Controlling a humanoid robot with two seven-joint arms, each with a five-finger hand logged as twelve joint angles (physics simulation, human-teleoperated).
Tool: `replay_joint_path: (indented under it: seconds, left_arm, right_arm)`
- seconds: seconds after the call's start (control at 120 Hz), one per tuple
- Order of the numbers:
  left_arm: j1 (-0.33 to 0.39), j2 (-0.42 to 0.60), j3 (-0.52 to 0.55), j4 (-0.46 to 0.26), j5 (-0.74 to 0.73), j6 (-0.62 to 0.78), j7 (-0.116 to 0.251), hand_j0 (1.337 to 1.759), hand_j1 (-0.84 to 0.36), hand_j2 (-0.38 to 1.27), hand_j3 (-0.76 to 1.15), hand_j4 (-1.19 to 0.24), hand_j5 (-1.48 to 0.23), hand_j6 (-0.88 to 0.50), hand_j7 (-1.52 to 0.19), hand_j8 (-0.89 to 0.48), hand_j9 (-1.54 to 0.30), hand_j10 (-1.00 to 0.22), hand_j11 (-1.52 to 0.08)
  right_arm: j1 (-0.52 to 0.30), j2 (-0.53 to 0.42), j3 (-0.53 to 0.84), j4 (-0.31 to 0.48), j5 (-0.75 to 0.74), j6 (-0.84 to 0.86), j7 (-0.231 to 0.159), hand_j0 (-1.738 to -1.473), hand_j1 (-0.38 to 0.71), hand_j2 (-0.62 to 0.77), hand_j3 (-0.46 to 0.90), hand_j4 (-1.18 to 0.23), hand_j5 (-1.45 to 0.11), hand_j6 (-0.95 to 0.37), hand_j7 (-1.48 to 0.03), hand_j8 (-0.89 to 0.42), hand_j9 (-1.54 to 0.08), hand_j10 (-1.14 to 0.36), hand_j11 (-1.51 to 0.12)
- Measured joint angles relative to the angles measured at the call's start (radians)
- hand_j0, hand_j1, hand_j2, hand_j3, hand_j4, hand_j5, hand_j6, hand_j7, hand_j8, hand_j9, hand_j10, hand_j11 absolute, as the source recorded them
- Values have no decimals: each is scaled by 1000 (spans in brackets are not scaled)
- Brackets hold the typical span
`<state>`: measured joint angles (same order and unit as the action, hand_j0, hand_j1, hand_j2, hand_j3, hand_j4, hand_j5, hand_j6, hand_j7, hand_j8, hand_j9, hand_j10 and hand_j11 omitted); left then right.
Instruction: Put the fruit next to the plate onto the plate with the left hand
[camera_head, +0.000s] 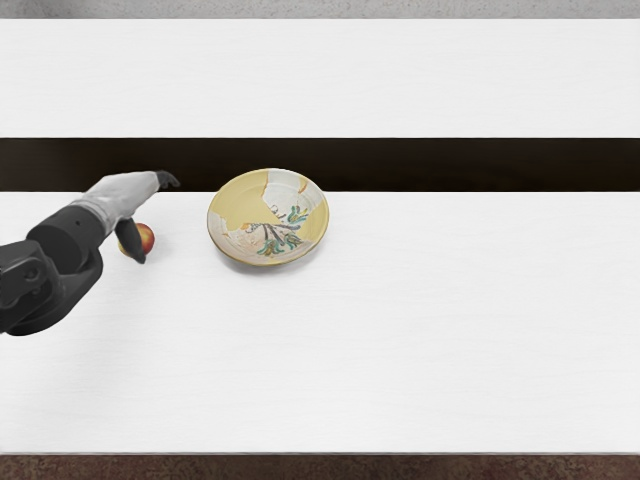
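Note:
A small red and yellow fruit (147, 238) lies on the white table, a short way left of the plate (232, 205). The plate is round, yellow and white with a green leafy branch painted on it, and nothing lies on it. My left hand (150, 213) comes in from the left edge and hovers over the fruit. Its dark fingers are spread: one fingertip (168, 180) points toward the back, another (131, 248) hangs in front of the fruit and hides its left side. The hand is open and holds nothing. My right arm does not show.
The white table (420, 320) stretches right and toward the front edge. A dark gap (400, 165) runs across behind the plate, with another white surface (320, 80) beyond it.

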<state>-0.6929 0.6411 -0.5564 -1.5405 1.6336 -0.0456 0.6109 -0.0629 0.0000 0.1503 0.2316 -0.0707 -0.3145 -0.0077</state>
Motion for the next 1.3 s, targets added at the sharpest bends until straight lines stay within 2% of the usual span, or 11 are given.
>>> replay_joint_path:
  seconds: [0.217,0.492,0.7,0.883,0.942,1.0,1.058,1.117,1.167,1.267,1.3]
  left_arm:
    - [1,-23,19,69,1,2,0,1658,-30,68,0,-323,-414,-324,-414,-323,-413,-322,-413]
    - [-4,-23,46,114,0,1,0,1658,-103,100,0,-398,-516,-399,-516,-399,-516,-397,-515]
    - [-10,-32,50,132,-4,0,0,1658,-238,108,0,-501,-650,-502,-650,-502,-650,-501,-650]
    - [-16,-32,50,143,-28,-3,0,1654,-278,273,-41,-625,-794,-483,-802,-522,-811,-615,-810]
    - [-17,-32,50,148,-37,-3,0,1641,-284,225,69,-634,-838,-448,-854,-500,-871,-662,-870]
    - [-17,-32,49,153,-47,-3,1,1632,-267,111,198,-602,-880,-421,-900,-468,-924,-702,-921]
    - [-18,-38,49,160,-51,-3,1,1646,-276,38,370,-578,-908,-390,-938,-418,-972,-727,-968]
    - [-19,-38,49,163,-54,-3,2,1635,-280,30,412,-550,-939,-359,-976,-385,-1014,-743,-1011]
    - [-26,-40,49,165,-60,-5,2,1639,-278,93,327,-548,-967,-358,-1001,-404,-1038,-757,-1035]
    - [-54,-38,50,166,-97,-7,1,1644,-296,374,201,-604,-1016,-397,-1044,-453,-1077,-790,-1074]
    - [-58,-36,50,165,-106,-8,1,1644,-287,379,170,-619,-1031,-409,-1057,-457,-1089,-798,-1087]
  right_arm:
    - [0,0,0,0,0,0,0,-1658,-349,0,0,0,0,0,0,0,0,0,0]
    - [0,0,0,0,0,0,0,-1658,-349,0,0,0,0,0,0,0,0,0,0]
    - [0,0,0,0,0,0,0,-1658,-349,0,0,0,0,0,0,0,0,0,0]
    - [0,0,0,0,0,0,0,-1658,-349,0,0,0,0,0,0,0,0,0,0]
    - [0,0,0,0,0,0,0,-1658,-349,0,0,0,0,0,0,0,0,0,0]
    - [0,0,0,0,0,0,0,-1658,-349,0,0,0,0,0,0,0,0,0,0]
    - [0,0,0,0,0,0,0,-1658,-349,0,0,0,0,0,0,0,0,0,0]
    - [0,0,0,0,0,0,0,-1658,-349,0,0,0,0,0,0,0,0,0,0]
    - [0,0,0,0,0,0,0,-1658,-349,0,0,0,0,0,0,0,0,0,0]
    - [0,0,0,0,0,0,0,-1658,-349,0,0,0,0,0,0,0,0,0,0]
    - [0,0,0,0,0,0,0,-1658,-349,0,0,0,0,0,0,0,0,0,0]
